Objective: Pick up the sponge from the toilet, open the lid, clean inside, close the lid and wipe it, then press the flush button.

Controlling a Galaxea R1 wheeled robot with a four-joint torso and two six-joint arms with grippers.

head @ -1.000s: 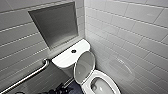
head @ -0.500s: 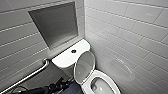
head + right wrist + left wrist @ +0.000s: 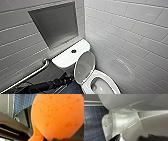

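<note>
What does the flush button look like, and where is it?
Find the grey recessed niche in the tiled wall; directly below it sits the white tank. The flush button is the small dark round disc in the middle of the tank's flat top, the only dark mark on that white surface.

The floor (image 3: 91,121) is laid with small dark blue tiles (pale grout lines run between them). The toilet (image 3: 109,125) is borne directly on it, its glossy white base set against the tiles. In the head view, the tank top (image 3: 62,60) is seen between ten and eleven o'clock from the bowl (image 3: 110,81), and the flush button (image 3: 73,51) is set in its middle.
</note>
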